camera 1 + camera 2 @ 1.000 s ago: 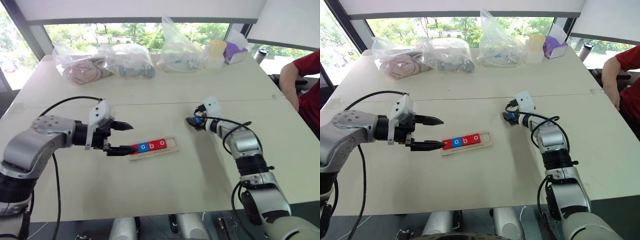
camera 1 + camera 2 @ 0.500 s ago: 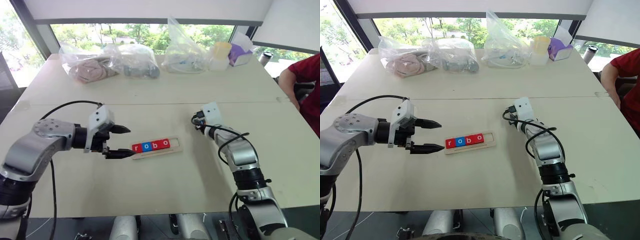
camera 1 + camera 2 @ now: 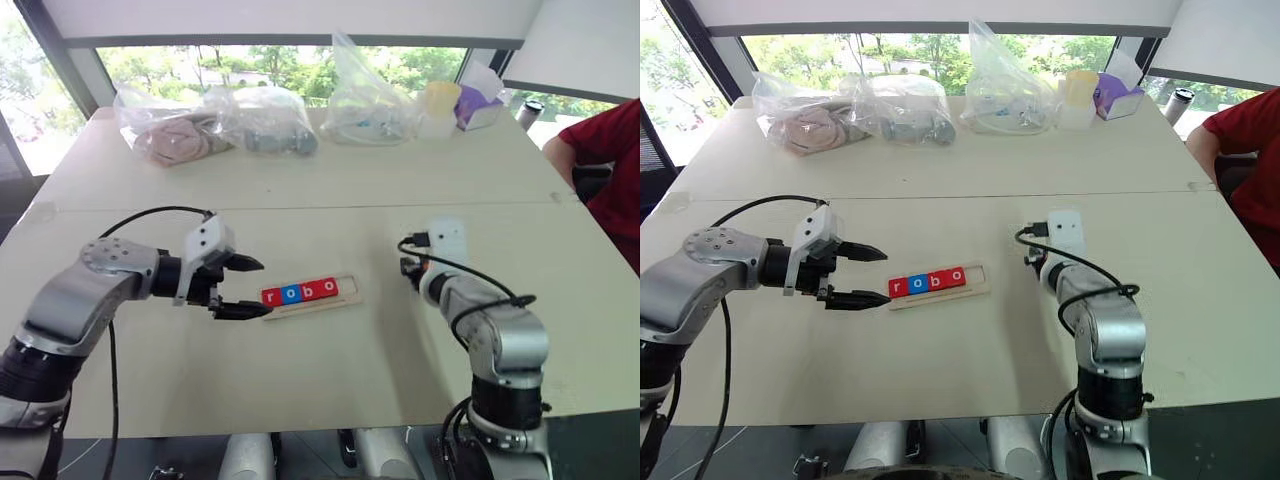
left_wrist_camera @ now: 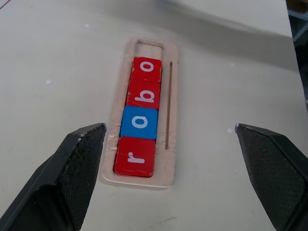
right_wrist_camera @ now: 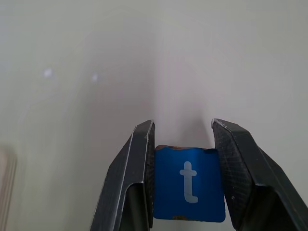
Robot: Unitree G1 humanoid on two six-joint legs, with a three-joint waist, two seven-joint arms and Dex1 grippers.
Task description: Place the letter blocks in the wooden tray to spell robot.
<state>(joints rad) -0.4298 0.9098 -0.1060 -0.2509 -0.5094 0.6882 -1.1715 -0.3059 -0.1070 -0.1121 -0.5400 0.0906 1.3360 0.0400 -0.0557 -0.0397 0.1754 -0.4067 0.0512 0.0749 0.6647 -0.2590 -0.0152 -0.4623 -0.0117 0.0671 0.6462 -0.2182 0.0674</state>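
Right end effector [image 5: 183, 159] clamps the blue t tile [image 5: 189, 190] between both fingers, above the tabletop [image 3: 330, 190]. Left end effector [image 3: 243, 288] stands wide open just beside the tray [image 4: 171, 120] end. Tray holds r, o, b, o [image 4: 139, 118]; far slot free.

Silver jointed arms (black cables looped alongside), white wrist housings, black textured claw fingers [image 4: 72, 178], seemingly rubbery
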